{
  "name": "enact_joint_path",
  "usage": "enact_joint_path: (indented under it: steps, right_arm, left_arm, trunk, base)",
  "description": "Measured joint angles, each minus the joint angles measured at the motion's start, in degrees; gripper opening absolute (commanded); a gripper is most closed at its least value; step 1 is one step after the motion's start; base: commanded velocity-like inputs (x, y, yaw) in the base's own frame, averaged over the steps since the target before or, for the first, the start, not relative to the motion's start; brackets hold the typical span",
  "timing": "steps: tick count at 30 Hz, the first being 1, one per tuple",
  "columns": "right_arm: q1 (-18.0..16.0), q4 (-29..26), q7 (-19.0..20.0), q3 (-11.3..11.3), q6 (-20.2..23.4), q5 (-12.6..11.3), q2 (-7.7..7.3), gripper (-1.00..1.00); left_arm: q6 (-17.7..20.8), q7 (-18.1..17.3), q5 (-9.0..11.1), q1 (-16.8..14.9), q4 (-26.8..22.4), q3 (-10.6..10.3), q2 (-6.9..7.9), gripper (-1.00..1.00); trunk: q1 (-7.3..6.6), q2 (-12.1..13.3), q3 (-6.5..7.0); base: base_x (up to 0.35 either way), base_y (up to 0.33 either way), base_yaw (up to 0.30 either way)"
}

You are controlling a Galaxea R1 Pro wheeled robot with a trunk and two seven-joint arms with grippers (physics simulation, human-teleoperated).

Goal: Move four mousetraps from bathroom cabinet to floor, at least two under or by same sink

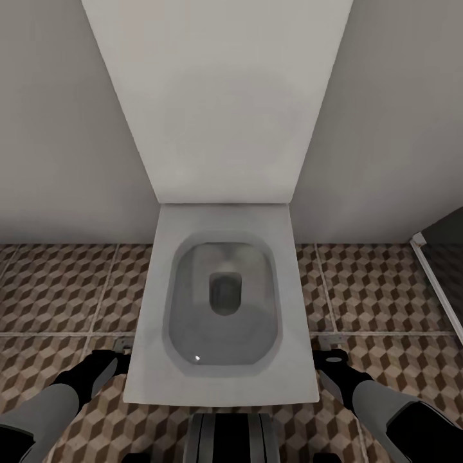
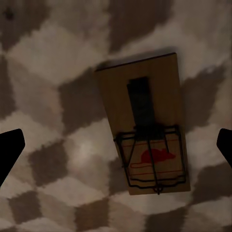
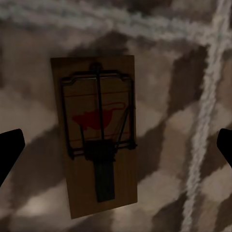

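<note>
Head view: left gripper point(image 1: 122, 350) low at the frame's lower left, right gripper point(image 1: 329, 355) at lower right, flanking a white toilet point(image 1: 222, 302) at centre; jaw state unreadable from up here. Cube-patterned bathroom floor point(image 1: 58, 289) across the lower half.

Left wrist view: fingertips point(image 2: 8, 150) spread wide at both frame edges, gripping nothing; one mousetrap point(image 2: 145, 125) flat on the tiles, centre frame.

Right wrist view: fingertips point(image 3: 9, 150) likewise spread apart and empty; another mousetrap point(image 3: 96, 135) flat on the tiles, left of centre, beside pale grout lines point(image 3: 205, 111).
</note>
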Motion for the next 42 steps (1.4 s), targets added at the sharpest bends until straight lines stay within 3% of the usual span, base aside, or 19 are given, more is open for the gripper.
enact_joint_path:
  steps: [42]
  right_arm:
    - [0.0,0.0,0.0,0.0,0.0,-0.1,0.0,1.0]
  left_arm:
    - [0.0,-0.2,0.0,0.0,0.0,0.0,0.0,1.0]
  trunk:
    - [0.0,0.0,0.0]
  base:
    - [0.0,0.0,0.0]
